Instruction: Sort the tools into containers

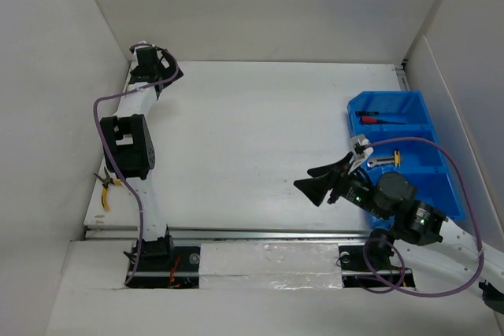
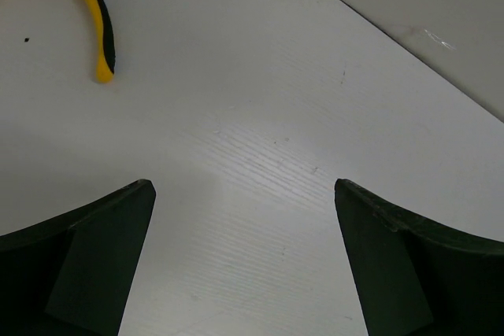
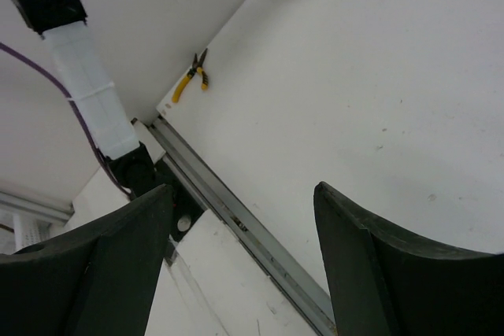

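Holding screwdrivers (image 1: pixel 383 118), yellow-handled tool (image 1: pixel 387 160): blue bin (image 1: pixel 415 105); left end effector (image 2: pixel 244 193), right end effector (image 3: pixel 242 191) released

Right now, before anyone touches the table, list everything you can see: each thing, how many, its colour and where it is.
bin: one, bright blue, divided, right side of the table
screwdrivers: seemingly two, red and dark, bin's far compartment
small tool: one, grey and yellow, bin's middle compartment; too small to identify
pliers: one, yellow handles, near-left corner of the table
table: one, white
cables: two, purple, one along each arm
left gripper: one, black, open, empty
right gripper: one, black, open, empty, left of the bin
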### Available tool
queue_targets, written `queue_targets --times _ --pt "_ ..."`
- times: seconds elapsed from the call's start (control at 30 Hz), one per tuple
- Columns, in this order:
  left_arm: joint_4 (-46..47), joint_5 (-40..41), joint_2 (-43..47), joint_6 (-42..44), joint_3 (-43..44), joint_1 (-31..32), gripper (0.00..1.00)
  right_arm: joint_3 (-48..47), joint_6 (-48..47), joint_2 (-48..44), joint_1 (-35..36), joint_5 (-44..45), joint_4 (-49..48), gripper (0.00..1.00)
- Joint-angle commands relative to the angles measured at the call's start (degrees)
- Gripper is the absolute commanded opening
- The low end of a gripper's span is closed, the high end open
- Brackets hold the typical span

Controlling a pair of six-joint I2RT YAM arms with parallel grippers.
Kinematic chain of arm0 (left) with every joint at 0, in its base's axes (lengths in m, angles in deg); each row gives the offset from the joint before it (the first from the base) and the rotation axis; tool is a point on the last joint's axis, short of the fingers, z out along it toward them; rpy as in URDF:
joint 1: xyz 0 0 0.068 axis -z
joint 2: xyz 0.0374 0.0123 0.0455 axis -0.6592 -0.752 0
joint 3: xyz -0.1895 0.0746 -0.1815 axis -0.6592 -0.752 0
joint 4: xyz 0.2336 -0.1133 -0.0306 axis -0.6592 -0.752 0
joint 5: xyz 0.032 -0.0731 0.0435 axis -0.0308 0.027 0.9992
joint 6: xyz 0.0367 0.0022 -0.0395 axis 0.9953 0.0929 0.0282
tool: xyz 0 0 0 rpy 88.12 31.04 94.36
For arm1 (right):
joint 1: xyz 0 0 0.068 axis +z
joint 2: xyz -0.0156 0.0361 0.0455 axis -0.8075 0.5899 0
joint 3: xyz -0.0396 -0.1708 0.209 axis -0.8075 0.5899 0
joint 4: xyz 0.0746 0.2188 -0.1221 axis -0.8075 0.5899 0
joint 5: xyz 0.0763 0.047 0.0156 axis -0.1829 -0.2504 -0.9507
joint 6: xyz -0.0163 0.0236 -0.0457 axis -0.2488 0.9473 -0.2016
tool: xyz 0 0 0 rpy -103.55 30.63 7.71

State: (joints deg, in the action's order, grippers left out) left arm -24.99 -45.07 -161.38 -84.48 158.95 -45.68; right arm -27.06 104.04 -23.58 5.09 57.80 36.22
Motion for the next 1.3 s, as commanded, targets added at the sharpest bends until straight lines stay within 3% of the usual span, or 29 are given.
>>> queue_targets --times 0.0,0.07,0.23,0.4,0.87,1.27 --pt "-4.41 -2.09 -1.58 0.55 8.38 -1.17 0.96 -0.93 0.00 -2.99 0.30 -1.68 -1.73 0.77" --pt "-4.24 -0.26 -3.00 -1.21 9.54 -1.88 0.94 -1.02 -0.09 -4.66 0.30 -1.77 -1.21 0.77" --pt "-2.22 2.57 -7.13 -2.71 10.68 -2.93 0.76 -1.02 -0.35 -6.52 0.30 -1.07 -0.76 0.77" --pt "-4.41 4.93 -12.57 -1.48 16.29 -2.93 0.69 -1.54 -0.88 -6.34 0.30 -0.63 0.03 0.76" --pt "-4.15 10.92 -19.97 2.04 22.90 -3.99 0.68 -2.07 -1.84 -0.63 0.30 -0.01 -1.11 0.76" --pt "-2.31 7.49 -23.05 1.86 26.68 -6.19 0.63 -1.90 -1.67 -2.12 0.30 3.33 -0.50 0.75"
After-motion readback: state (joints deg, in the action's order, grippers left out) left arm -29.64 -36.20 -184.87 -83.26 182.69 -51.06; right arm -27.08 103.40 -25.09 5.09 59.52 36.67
